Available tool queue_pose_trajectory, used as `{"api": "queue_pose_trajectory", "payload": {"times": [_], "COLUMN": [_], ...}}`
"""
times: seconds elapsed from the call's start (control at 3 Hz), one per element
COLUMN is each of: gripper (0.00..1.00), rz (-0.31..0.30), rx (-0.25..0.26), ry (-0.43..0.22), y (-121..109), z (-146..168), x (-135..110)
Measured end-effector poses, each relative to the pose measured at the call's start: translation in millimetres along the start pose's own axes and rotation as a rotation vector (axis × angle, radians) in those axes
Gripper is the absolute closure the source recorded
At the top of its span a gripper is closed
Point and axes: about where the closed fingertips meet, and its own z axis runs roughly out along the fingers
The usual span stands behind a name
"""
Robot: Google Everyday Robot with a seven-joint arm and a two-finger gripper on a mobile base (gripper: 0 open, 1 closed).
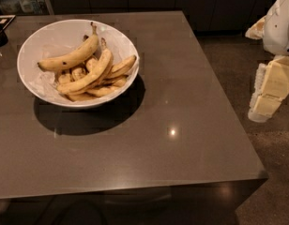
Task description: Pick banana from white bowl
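Note:
The white bowl (pixel 41 41) stands on the far left part of the dark table and holds several bananas. The banana (pixel 90 74), long, smooth and nearly unmarked, lies diagonally across the middle of the pile. A second long banana (pixel 72 57) with black specks and a dark stem lies above it along the back. Shorter brown-spotted bananas (pixel 121 67) lie under and beside them. My gripper (pixel 269 90), cream-coloured, hangs off the table's right edge, far from the bowl, with nothing visible in it.
The grey-brown table (pixel 182 125) ends at a right edge near my arm (pixel 280 27) and at a front edge low in the view. Dark cabinets run along the back. A dark object (pixel 0 34) sits at the far left edge.

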Motion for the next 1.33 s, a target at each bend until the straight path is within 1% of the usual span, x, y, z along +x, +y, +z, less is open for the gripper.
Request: {"api": "queue_pose_trajectory", "payload": {"times": [0.33, 0.67, 1.0, 1.33], "gripper": [0.0, 0.0, 0.0, 0.0], "rz": [-0.033, -0.108, -0.108, -0.125], "rx": [-0.021, -0.04, -0.017, 0.0], "ry": [0.018, 0.005, -0.008, -0.016], "y": [-9, -16, -20, -24], "z": [-4, -3, -5, 0], "x": [-18, -44, -48, -61]}}
